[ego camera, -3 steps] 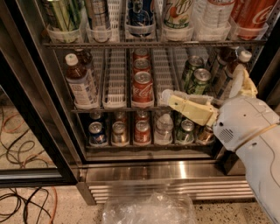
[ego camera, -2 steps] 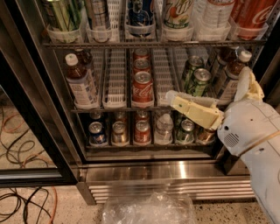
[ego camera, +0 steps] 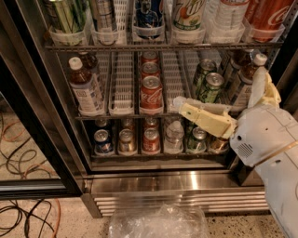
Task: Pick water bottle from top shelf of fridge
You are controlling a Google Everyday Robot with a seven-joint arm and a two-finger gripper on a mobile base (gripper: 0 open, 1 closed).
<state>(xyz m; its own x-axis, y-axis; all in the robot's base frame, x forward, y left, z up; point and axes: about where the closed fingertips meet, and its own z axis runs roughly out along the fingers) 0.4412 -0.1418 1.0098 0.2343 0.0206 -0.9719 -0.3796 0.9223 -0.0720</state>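
The end effector hangs in front of the open fridge at the level of the middle rack. It is released: its 2 cream fingers stand wide apart, 1 reaching left and 1 pointing up, with nothing held between them. The water bottle stands above the end effector on the top shelf, upright in a white lane tray, with only its lower ribbed body and label in view. A red cola can is just to its right and a green-and-white can just to its left. Directly behind the end effector are 2 green cans, and to its right stand brown tea bottles with white caps. Left of it a row of red cola cans fills 1 lane, and further left stands another tea bottle. Below it, the lowest rack holds small cans and a small clear bottle. Lower still, on the floor, lie a crumpled clear plastic bag and, far to the left, loose cables.
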